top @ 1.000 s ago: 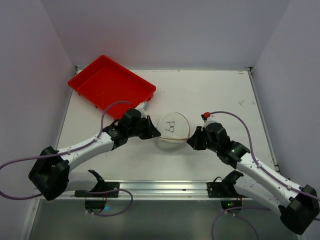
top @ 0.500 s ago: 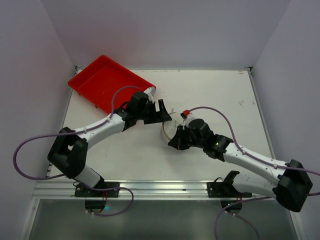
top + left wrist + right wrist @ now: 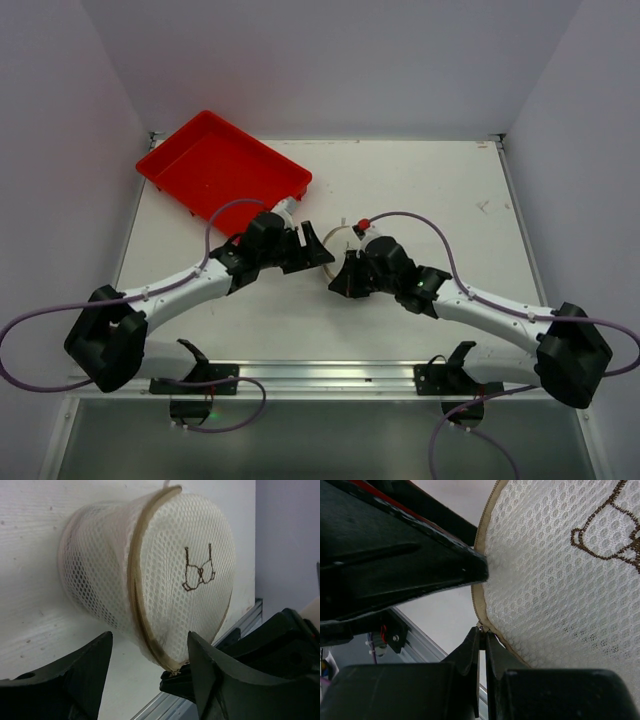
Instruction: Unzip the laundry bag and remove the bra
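Observation:
The laundry bag (image 3: 170, 575) stands upright on the white table, its round mesh face with the small bra drawing (image 3: 199, 572) turned up. From above only a sliver of the laundry bag (image 3: 338, 240) shows between the two grippers. My left gripper (image 3: 150, 640) (image 3: 320, 248) stands open, its fingers straddling the bag's top rim by the tan zip (image 3: 142, 630). My right gripper (image 3: 482, 632) (image 3: 338, 282) is shut on the zipper pull (image 3: 481, 626) at the rim. The bra itself does not show.
A red rectangular tray (image 3: 215, 165) sits at the back left, just behind the left arm. The metal rail (image 3: 320, 375) with both arm bases runs along the near edge. Walls enclose the table (image 3: 450, 200) on three sides.
The bag still stands with its round face up, in about the same place. The right gripper moved left. The left gripper opened, swung towards the tray and came back.

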